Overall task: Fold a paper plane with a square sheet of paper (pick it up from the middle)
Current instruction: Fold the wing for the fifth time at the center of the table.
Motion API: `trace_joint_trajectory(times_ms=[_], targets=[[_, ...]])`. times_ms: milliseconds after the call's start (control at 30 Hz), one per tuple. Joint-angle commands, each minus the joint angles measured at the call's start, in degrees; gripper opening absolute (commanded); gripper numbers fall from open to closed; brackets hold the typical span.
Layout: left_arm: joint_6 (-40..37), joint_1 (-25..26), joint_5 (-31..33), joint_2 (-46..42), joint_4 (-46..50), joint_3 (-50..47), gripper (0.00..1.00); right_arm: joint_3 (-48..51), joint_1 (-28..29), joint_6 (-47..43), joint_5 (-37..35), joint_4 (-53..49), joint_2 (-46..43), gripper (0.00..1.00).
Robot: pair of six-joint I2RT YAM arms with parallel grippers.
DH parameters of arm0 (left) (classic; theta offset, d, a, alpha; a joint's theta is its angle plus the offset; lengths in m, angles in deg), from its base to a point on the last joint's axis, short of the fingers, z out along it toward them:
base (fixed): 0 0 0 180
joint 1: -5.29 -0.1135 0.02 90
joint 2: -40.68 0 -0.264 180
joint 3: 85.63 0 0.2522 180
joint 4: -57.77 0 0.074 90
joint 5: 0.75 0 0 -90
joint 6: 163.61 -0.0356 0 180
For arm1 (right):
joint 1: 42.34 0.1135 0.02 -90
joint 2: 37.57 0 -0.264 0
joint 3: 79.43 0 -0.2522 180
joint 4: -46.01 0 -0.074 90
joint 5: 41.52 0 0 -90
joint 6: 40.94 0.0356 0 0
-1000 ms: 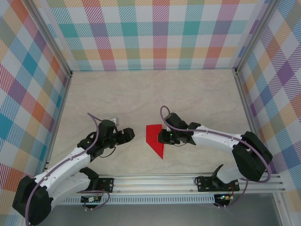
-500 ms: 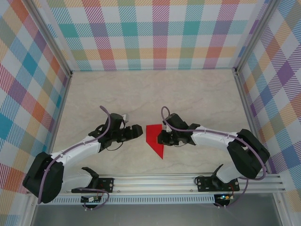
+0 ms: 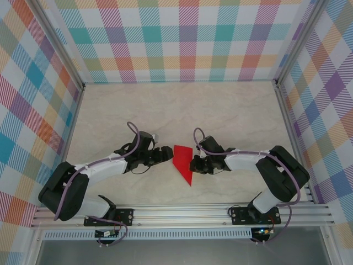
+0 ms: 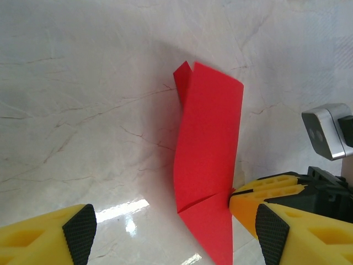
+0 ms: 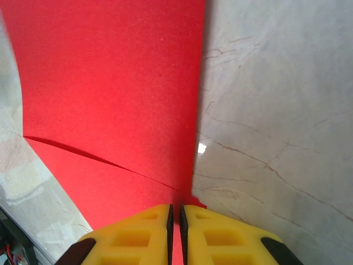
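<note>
Left fingers [image 4: 80, 231] apart, right fingers [image 5: 138, 238] together.

One sheet of red paper [image 3: 182, 162] out there, just the single piece. Two arms in play: left arm [image 3: 94, 170], right arm [image 3: 251, 159]. That makes two grippers, left gripper [image 3: 167, 155] and right gripper [image 3: 191, 164], with two yellow fingers [image 4: 33, 243] apiece. Two purple cables [image 3: 194, 133], one per arm. One table [image 3: 165, 110], and three checked walls [image 3: 176, 38] around it.

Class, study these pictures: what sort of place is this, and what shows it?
Probably a robotics lab test cell: a marble-look table boxed in by checked panels, a left arm and right arm bolted to an aluminium rail, and red paper between them.
</note>
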Motion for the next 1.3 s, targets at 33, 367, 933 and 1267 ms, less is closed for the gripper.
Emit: trace_joint_trajectory(times_ms=[33,367,933,1267], targets=[[1.6,2.1,-0.1,3.2,-3.3,2.3,0.77,1.8,-0.5,0.2,0.3,1.2,1.9,0.15],[2.6,5.3,-1.5,12.1,-5.7,6.7,0.67,3.4,-1.2,0.1,-1.2,0.1,1.3,0.15],[3.2,6.5,-3.2,15.9,-9.5,7.6,0.18,3.1,-1.7,-0.5,-1.4,2.1,0.7,0.18],[5.1,7.1,3.2,12.3,-5.4,7.0,0.03,1.9,-1.4,-5.3,-5.9,-1.2,-8.4,0.25]])
